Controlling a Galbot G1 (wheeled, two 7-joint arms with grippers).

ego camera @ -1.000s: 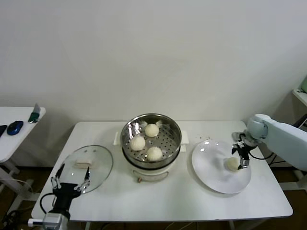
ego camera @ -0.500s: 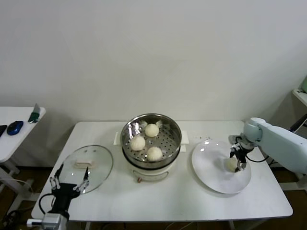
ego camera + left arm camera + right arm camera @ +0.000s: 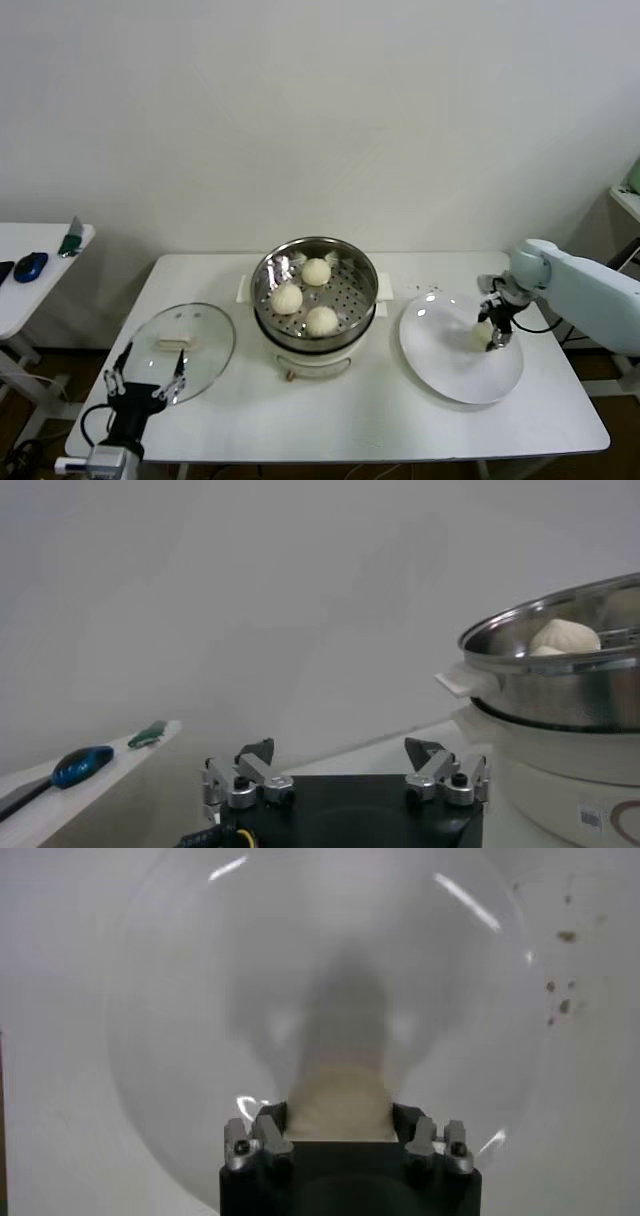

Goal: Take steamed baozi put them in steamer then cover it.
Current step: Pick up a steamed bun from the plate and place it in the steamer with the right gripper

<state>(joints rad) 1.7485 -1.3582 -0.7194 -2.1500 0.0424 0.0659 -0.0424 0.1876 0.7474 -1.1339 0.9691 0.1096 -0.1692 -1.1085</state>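
one baozi [image 3: 483,334] in right gripper [image 3: 491,335], over plate [image 3: 445,370]

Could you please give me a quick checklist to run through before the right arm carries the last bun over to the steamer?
1. Right gripper shut on the last baozi: ok.
2. Bun lifted clear of the plate: cannot tell.
3. Free space in the steamer beside its three buns: ok.
4. Glass lid off and resting on the table: ok.
5. Left gripper open by the lid, away from the path: ok.
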